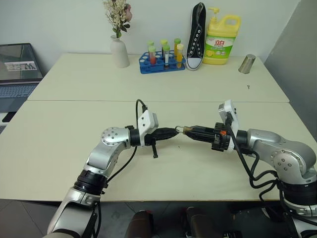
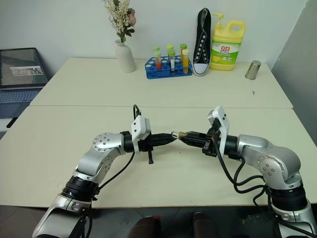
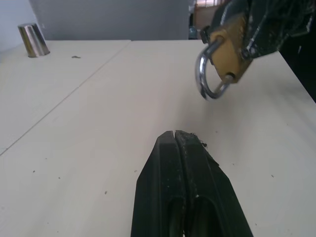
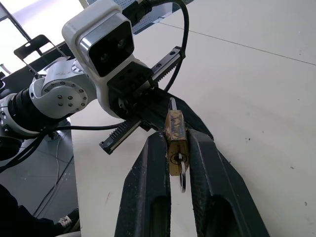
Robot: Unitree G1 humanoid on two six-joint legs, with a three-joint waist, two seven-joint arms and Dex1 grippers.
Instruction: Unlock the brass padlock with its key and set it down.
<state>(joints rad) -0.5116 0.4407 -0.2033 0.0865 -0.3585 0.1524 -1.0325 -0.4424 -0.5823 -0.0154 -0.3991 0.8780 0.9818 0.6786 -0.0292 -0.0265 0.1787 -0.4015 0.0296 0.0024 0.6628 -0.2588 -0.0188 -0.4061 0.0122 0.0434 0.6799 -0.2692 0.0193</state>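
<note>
Looking down from my head camera, I see both arms meeting low over the middle of the cream bench (image 1: 74, 148). My right end effector (image 1: 189, 131) points toward my left one and pinches the brass padlock (image 1: 186, 130) at its tips. My left end effector (image 1: 174, 131) is fully closed, its tips just beside the padlock. At the far edge of the bench stand a white vase (image 1: 119, 51), a blue tube rack (image 1: 161, 62), a black sneaker (image 1: 196, 34), a yellow detergent bottle (image 1: 221, 39) and a steel cup (image 1: 246, 64).

From my left wrist, my two black fingers (image 3: 170, 168) press together with nothing between them. The padlock hangs above the bench, clamped by my right end effector, its silvery shackle closed.

From my right wrist, my fingers (image 4: 148, 168) grip the padlock's sides. The key (image 4: 180, 173) sits in its keyhole, ring end facing the camera.
</note>
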